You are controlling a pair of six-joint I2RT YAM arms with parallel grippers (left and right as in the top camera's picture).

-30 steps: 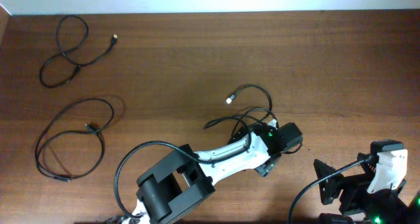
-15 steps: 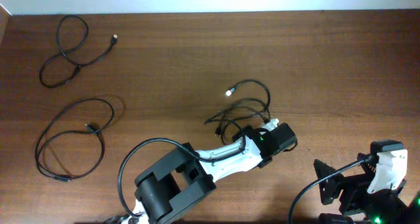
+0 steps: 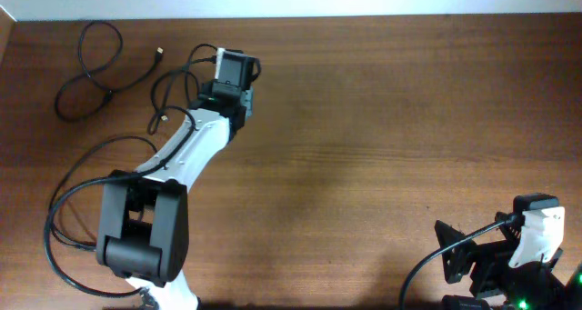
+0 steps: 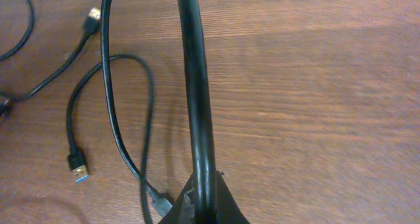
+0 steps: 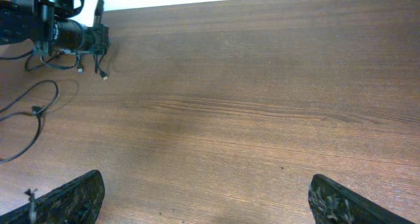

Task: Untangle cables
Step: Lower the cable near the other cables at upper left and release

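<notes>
Left gripper (image 4: 202,203) clamped on cable (image 4: 195,86), between fingertips

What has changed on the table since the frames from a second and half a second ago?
The left gripper swung from the table's middle to its far-left part. It is shut on the third cable, which came along and now trails beside the arm. It was still open earlier. The top-left cable, the large looped cable and the open right gripper stayed put.

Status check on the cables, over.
Left end effector shut on one cable. Right end effector open, empty. Second cable and third cable lie loose close by. Nothing else in the way.
</notes>
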